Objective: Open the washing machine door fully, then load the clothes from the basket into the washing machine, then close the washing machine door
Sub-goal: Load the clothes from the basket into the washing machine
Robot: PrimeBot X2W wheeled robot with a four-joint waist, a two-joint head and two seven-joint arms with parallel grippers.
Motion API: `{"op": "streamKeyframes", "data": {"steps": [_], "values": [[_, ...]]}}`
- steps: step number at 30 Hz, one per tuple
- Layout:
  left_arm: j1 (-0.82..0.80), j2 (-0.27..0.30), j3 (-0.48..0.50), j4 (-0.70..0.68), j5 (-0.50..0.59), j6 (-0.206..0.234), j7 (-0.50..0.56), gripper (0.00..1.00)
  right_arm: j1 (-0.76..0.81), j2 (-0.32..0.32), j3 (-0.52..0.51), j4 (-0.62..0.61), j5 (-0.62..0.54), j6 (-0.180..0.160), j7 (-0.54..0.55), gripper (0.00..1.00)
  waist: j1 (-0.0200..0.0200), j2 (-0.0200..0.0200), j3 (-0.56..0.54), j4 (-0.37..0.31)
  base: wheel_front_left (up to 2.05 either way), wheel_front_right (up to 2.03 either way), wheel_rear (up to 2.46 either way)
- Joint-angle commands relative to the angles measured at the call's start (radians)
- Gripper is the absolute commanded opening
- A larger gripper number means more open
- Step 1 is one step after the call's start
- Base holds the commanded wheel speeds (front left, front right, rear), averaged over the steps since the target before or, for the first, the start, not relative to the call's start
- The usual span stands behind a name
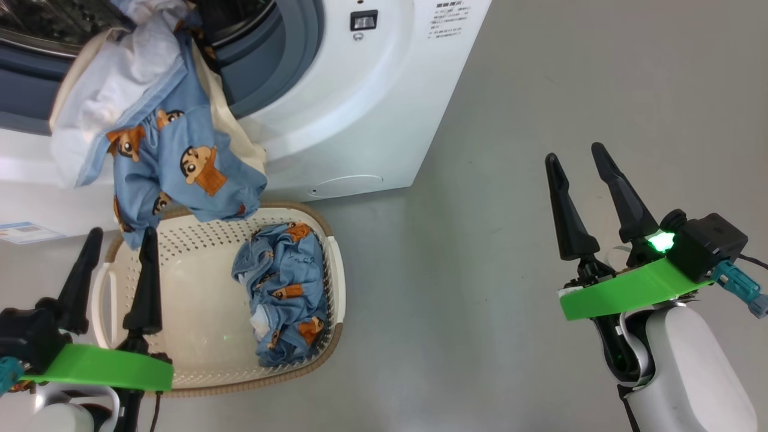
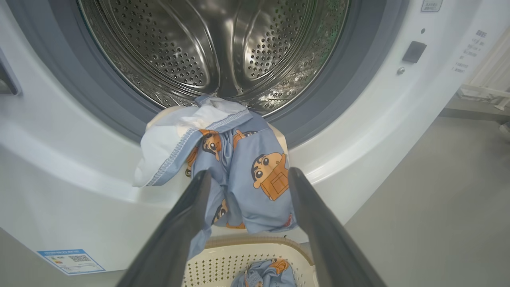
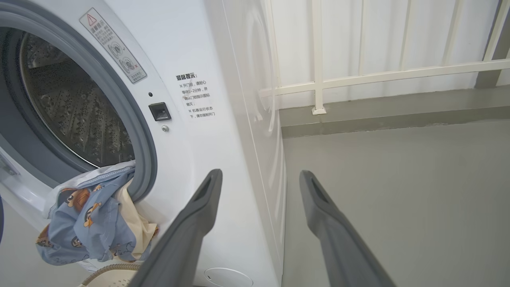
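In the head view, one washing machine [image 1: 372,120] stood at the upper left with its opening exposed. One bundle of clothes [image 1: 180,162], blue printed fabric with cream-white cloth, hung over the lower lip of the grey gasket [image 1: 303,42] and down the front panel. One basket [image 1: 198,300] sat on the grey floor [image 1: 540,90] just in front of the machine and held a second garment [image 1: 285,294] at its right side. The left gripper [image 1: 120,234] hovered over the basket's left end, jaws spread wide and empty. The right gripper [image 1: 575,153] stood well apart over bare floor, jaws likewise spread and empty. In the left wrist view, the steel drum [image 2: 215,48] lay ahead; the hanging clothes obstructed the lower edge of the opening, framed between the two fingers [image 2: 179,223]. One blue label sticker [image 2: 71,260] and one dark latch socket [image 2: 413,52] marked the front panel. In the right wrist view, the fingers pointed past the machine's front corner toward one white railing [image 3: 318,79]; one warning sticker [image 3: 113,46] sat beside the gasket.
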Motion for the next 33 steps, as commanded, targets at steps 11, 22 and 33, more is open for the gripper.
{"op": "streamKeyframes", "data": {"steps": [11,22,33], "values": [[-0.075,0.018,-0.005,0.109,-0.03,-0.036,0.053,1.0,0.011,0.0,0.035,-0.024,-0.007,0.002,-0.005,1.0,0.0,0.0,0.013,-0.013,0.0,0.0,0.0],[-0.342,0.023,-0.042,0.441,-0.057,-0.11,0.107,1.0,-0.015,0.016,0.041,-0.03,-0.004,0.002,-0.005,1.0,0.0,0.0,0.067,-0.058,0.0,0.0,0.0],[-0.574,0.009,-0.093,0.729,-0.075,-0.15,0.114,1.0,-0.026,0.036,0.037,-0.042,-0.004,0.002,-0.005,1.0,0.0,0.0,0.121,-0.109,0.0,0.0,0.0]]}}
